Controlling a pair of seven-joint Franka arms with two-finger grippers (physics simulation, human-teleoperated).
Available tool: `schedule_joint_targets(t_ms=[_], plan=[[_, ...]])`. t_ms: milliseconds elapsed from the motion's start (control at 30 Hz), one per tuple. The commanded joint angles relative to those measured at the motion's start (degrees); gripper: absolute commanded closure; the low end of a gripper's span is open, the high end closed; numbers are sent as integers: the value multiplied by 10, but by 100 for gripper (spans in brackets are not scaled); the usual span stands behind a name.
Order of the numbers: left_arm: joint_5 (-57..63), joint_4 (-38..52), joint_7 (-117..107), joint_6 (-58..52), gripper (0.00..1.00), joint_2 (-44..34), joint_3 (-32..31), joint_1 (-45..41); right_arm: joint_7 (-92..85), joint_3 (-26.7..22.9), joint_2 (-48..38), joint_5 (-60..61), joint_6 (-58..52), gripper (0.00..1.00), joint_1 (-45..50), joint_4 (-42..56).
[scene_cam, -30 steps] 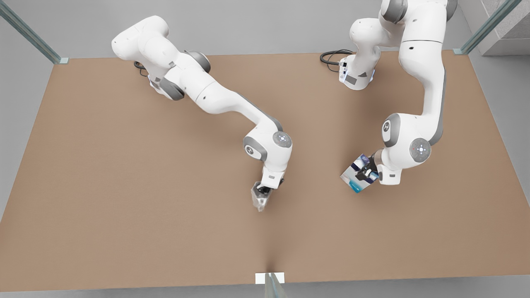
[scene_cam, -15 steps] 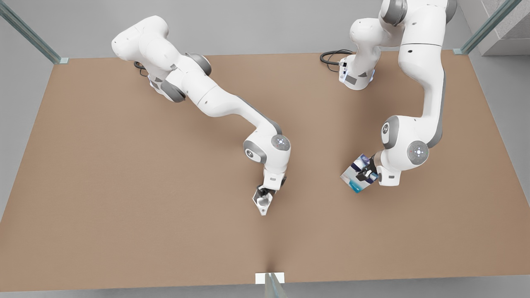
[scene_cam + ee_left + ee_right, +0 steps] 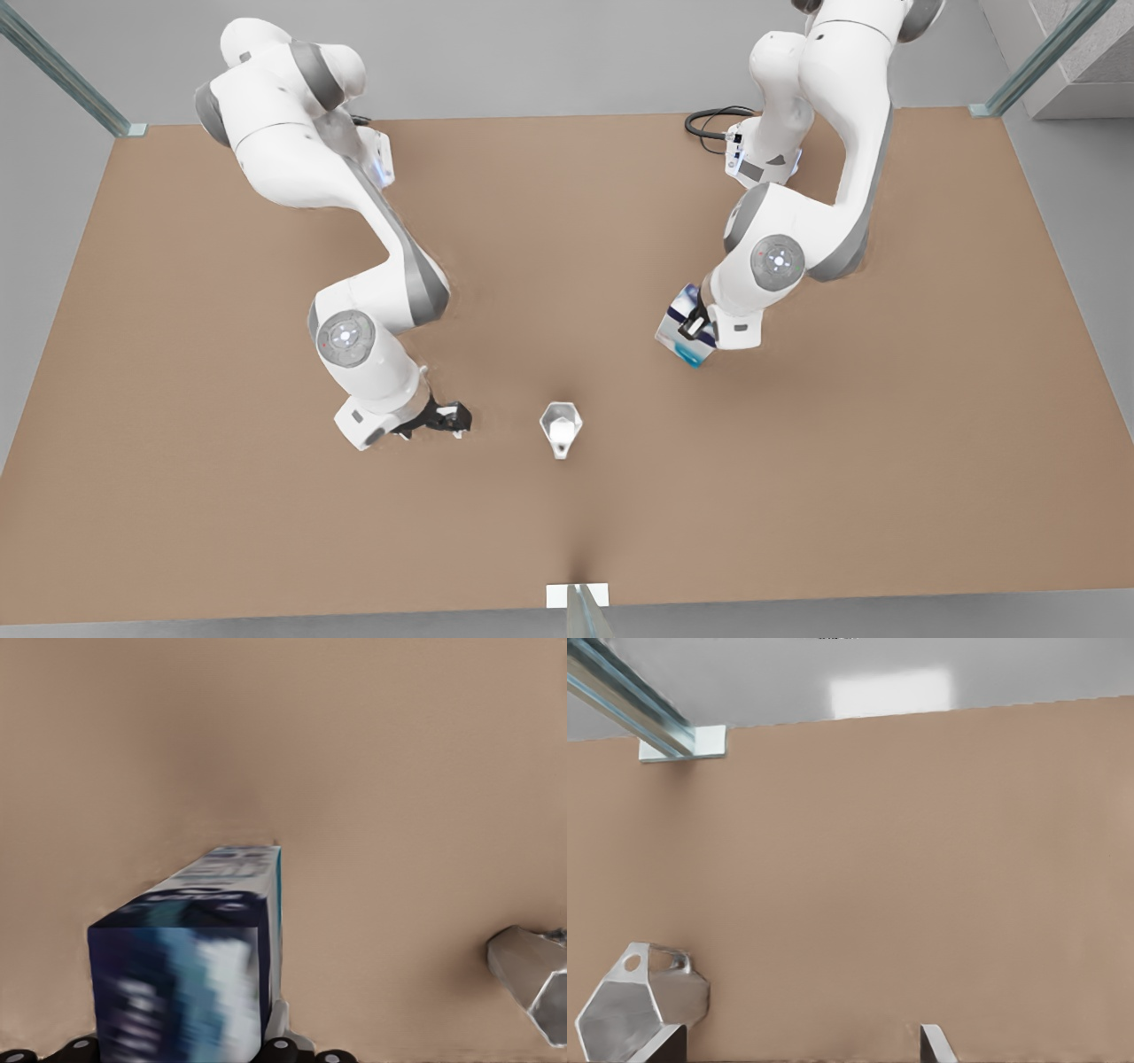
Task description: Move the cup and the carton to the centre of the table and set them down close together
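Note:
The pale faceted cup stands upright on the brown table, near the middle of its front half, with nothing gripping it. My right gripper is open and hangs a short way off on the front view's left of the cup. In the right wrist view the cup sits beside one finger, outside the open gripper. My left gripper is shut on the blue-and-white carton, which is tilted, to the front view's right of the cup and farther back. The left wrist view shows the carton close up and the cup off to one side.
A small white marker lies at the table's near long edge. A black cable loops by the arm base at the back. Metal posts stand at the far corners. Bare tabletop lies between cup and carton.
My right gripper let go of the cup and swung away to the front view's left; the cup now stands alone. My left arm carried the carton closer to the table's centre.

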Motion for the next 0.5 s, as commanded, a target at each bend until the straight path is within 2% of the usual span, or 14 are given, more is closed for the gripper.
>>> schedule_joint_targets(t_ms=[0,67,100,133,200,400,433,467], plan=[[-37,1,-14,4,43,2,-1,-8,-1,0,-15,0,-24,0,-9,-5],[-36,72,-135,7,42,65,-3,-83,-86,-1,-139,36,-127,0,-101,-66],[-37,93,-149,22,40,94,-28,-102,-94,-17,-182,48,-212,0,-123,-66],[-37,105,-162,26,39,103,-30,-112,-130,-57,-188,53,-270,0,-122,-59],[-35,97,-153,128,39,110,-30,-118,-222,-156,-173,67,-320,0,-87,-20],[-14,63,-145,151,39,136,-29,-113,-235,-176,-145,68,-313,0,-86,-8],[-14,63,-144,152,36,139,-29,-114,-235,-176,-144,78,-304,0,-88,-8],[-14,63,-144,152,16,139,-29,-114,-235,-172,-144,76,-296,0,-87,-9]])
